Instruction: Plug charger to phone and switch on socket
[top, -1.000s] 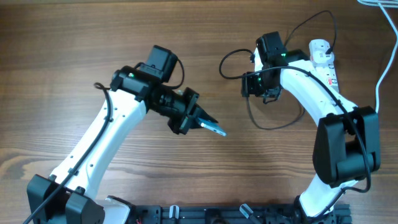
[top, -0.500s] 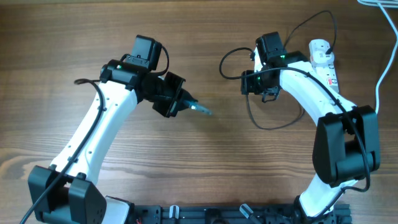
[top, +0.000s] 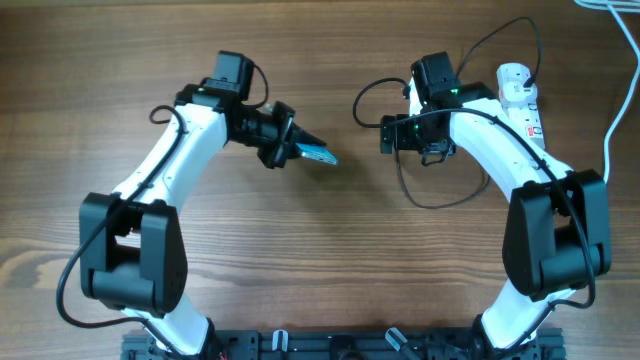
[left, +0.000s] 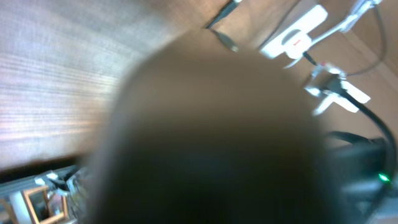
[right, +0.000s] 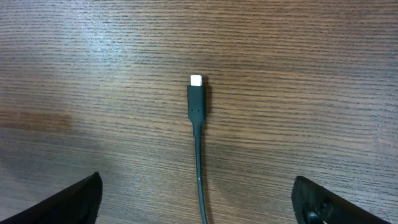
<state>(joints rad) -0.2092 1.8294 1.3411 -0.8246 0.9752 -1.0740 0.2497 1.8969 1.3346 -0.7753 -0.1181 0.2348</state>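
Above mid-table: left gripper (top: 300, 150), clamped on phone (top: 322, 156), now swung rightward. Right gripper (right: 196, 190) newly spread wide; I see charger (right: 196, 102) lying loose between its fingers (right: 74, 199), so plugging awaits a fresh grasp.

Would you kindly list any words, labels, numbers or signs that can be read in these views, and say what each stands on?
No text is readable in any view.
the socket: red marks, too small to read.
the phone: screen content too small to read.
the charger: no marking visible on its connector.
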